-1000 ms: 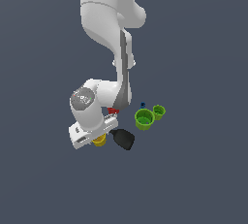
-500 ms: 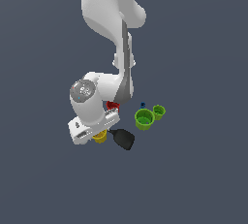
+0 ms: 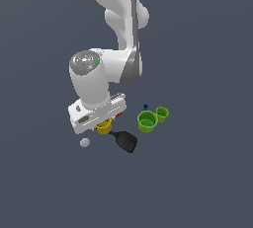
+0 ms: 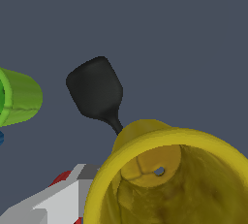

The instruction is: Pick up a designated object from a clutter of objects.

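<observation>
One small yellow tapered plastic cup (image 3: 104, 127) is what I am after, and it sits right under my hand (image 3: 102, 124), showing in good part below the white hand body in the exterior view. I have it between my fingers, I judge, as it has moved along with the hand. My hand is clenched on the cup, though the exterior view hides the fingertips behind the hand body, and the wrist view shows just one grey finger (image 4: 58, 201) beside the cup wall.

The wrist view gives what the other cannot: the yellow cup's open mouth (image 4: 169, 179) fills the lower right of the frame, upright, with its inner floor visible, and the flat black spatula (image 4: 97, 92) lies just beyond it, its thin neck running behind the cup's rim. A bit of the small red cup (image 4: 63, 177) peeks past the finger.

The exterior view supplies the layout on the dark bench (image 3: 207, 182). From the yellow cup, the spatula (image 3: 126, 141) lies at about four o'clock, close by; the small whitish ball (image 3: 85, 143) at about seven o'clock; the larger green cup (image 3: 147, 122), the smaller green cup (image 3: 162, 114) and the tiny blue item (image 3: 145, 106) stand around three o'clock, apart from my target. A further lift here risks brushing the spatula's neck.
</observation>
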`<state>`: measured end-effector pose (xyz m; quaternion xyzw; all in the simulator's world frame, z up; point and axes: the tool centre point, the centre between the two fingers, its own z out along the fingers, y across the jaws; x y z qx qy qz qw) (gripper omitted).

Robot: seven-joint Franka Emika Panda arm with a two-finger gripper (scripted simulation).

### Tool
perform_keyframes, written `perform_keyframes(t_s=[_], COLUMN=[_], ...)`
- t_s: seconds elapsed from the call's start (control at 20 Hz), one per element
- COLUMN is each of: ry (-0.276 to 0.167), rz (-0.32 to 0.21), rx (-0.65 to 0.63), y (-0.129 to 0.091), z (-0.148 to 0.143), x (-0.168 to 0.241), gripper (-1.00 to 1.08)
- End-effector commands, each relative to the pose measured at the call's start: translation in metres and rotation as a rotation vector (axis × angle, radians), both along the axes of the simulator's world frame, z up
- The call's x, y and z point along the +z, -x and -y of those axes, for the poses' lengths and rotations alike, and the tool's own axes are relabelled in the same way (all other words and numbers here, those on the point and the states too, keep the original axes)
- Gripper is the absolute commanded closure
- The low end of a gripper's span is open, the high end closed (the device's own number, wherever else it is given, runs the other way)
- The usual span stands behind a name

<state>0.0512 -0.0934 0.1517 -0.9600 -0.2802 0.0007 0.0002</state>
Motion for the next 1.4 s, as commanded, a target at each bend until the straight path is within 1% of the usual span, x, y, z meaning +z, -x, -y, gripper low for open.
perform_keyframes(t_s=[0.0,0.55,0.8,1.05,1.35], ry=[0.000,0.001,0.001,0.001,0.000], rz=[0.002,0.002,0.002,0.002,0.002], rx=[0.000,0.000,0.000,0.000,0.001], y=[0.006,0.036,0.047,0.055,0.059], z=[-0.006,-0.034,-0.045,-0.054,-0.061], x=[0.027,0.156,0.208,0.248,0.277], gripper=[1.08,1.08,1.08,1.08,1.08])
